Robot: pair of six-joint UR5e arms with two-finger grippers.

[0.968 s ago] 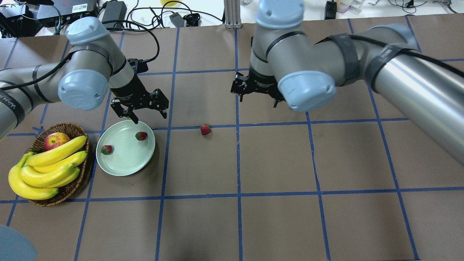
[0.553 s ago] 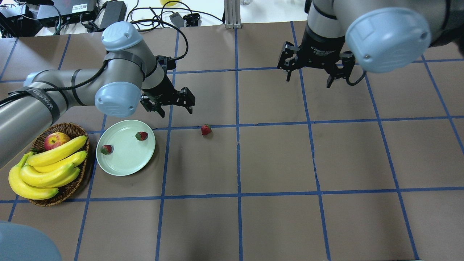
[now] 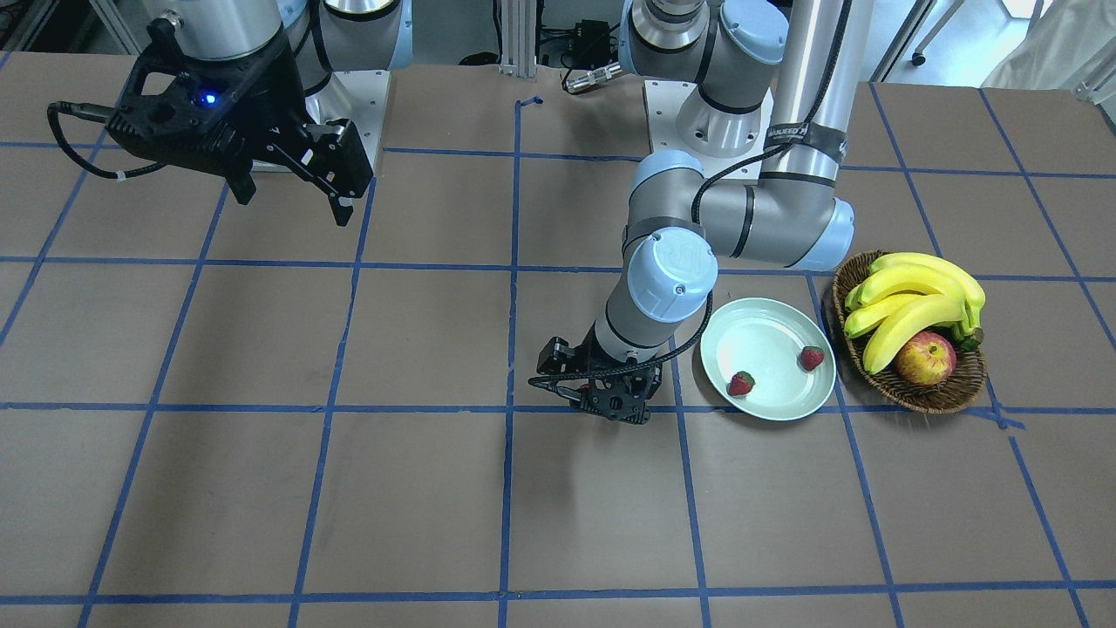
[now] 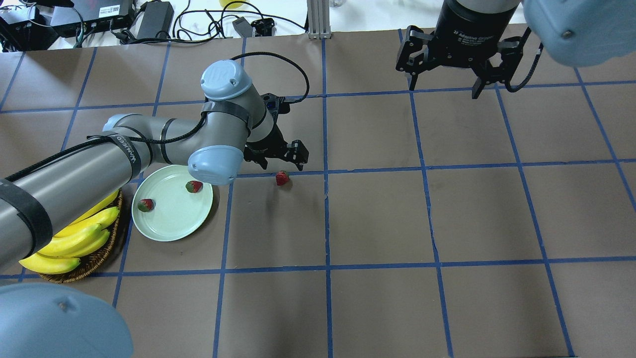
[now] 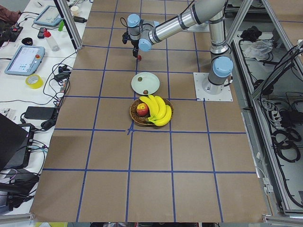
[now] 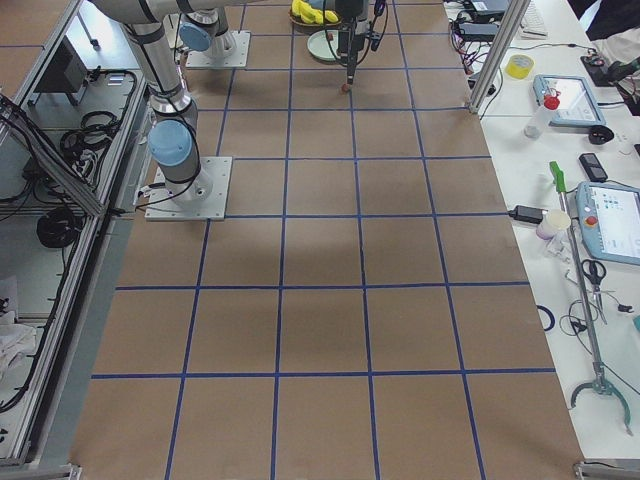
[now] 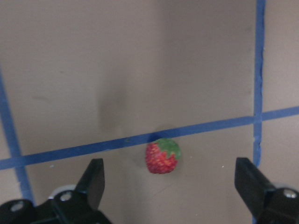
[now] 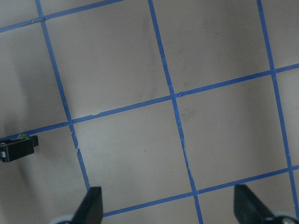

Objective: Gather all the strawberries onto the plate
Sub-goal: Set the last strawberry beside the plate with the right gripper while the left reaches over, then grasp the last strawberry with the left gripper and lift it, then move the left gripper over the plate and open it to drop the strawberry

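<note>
Two strawberries (image 4: pixel 194 186) (image 4: pixel 146 205) lie on the pale mint plate (image 4: pixel 174 221). The third strawberry (image 4: pixel 282 177) lies on the brown table by a blue tape line, right of the plate. My left gripper (image 4: pixel 280 160) is open and empty, low over the table, just behind that strawberry. In the left wrist view the strawberry (image 7: pixel 162 156) sits between and just ahead of the spread fingers (image 7: pixel 93 179). In the front-facing view the left gripper (image 3: pixel 610 403) hides it. My right gripper (image 4: pixel 445 89) is open and empty, high at the far right.
A brown wicker basket (image 3: pixel 924 397) with bananas (image 3: pixel 911 301) and a red-yellow apple (image 3: pixel 926 358) stands beside the plate (image 3: pixel 767 344), on the side away from the loose strawberry. My left forearm (image 4: pixel 74 184) crosses over part of the basket. Cables and boxes lie beyond the table's far edge.
My left gripper has moved right, from the plate's far rim to just behind the loose strawberry, staying open. My right gripper has pulled away to the far right, staying open.
</note>
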